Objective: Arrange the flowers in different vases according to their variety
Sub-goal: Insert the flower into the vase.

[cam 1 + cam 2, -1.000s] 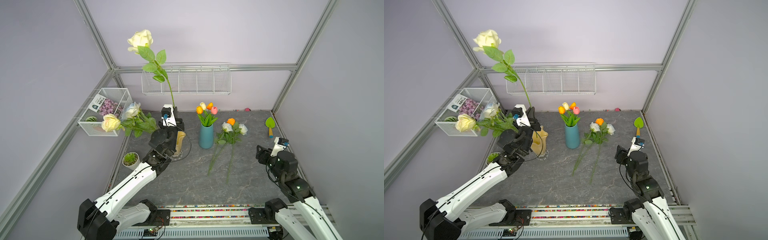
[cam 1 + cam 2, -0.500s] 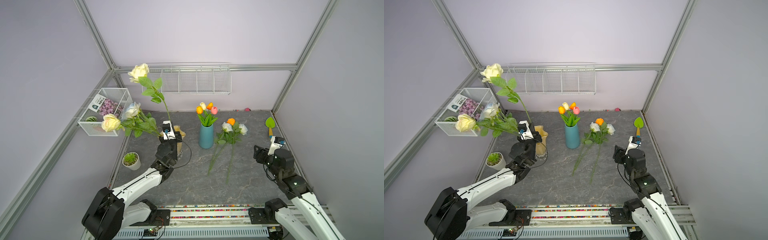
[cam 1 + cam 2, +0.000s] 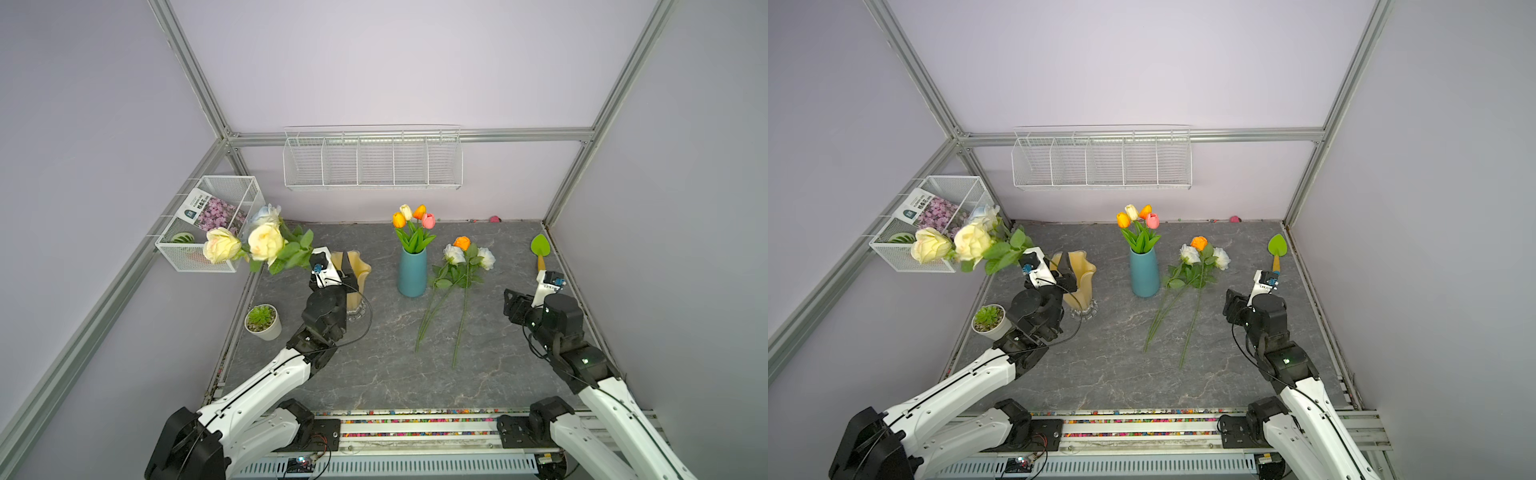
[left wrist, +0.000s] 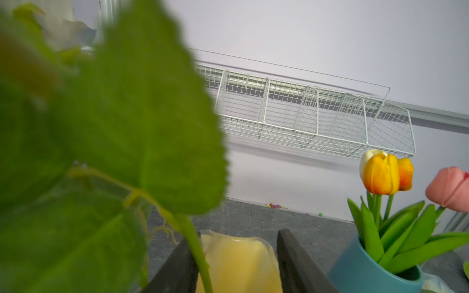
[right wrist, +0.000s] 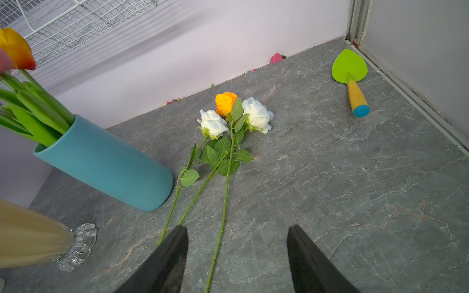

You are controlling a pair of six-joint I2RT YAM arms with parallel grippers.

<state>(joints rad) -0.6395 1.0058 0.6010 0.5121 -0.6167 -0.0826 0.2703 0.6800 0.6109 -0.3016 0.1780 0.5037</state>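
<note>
- The cream-yellow roses [image 3: 266, 243] are being propped in the amber glass vase [image 3: 360, 272], which is standing well to the left of the teal-blue vase [image 3: 412, 274]. Their heads are leaning far out, away from the teal-blue vase.
- The left gripper [image 3: 343, 264] is being held at the amber vase's rim, on the side facing away from the teal-blue vase. Its jaws are parted and nothing is being clamped. In the left wrist view a rose stem [image 4: 198, 251] is lying against one finger [image 4: 177, 263].
- This looks like the release step. The stem is best freed fully first. The claw is then best drawn off clear of the broad leaves, because the overhanging heads could drag the amber vase over.
- The tulips [image 3: 413, 216] are standing in the teal-blue vase, so that variety is judged sorted.
- Two white roses and one orange rose [image 3: 461, 253] are lying on the table [image 3: 374, 374] just right of the teal-blue vase. They are judged to be wanted in the amber vase next.
- The right gripper [image 5: 237, 228] is being held open and empty above the table, right of the teal-blue vase and near those stem ends.
</note>
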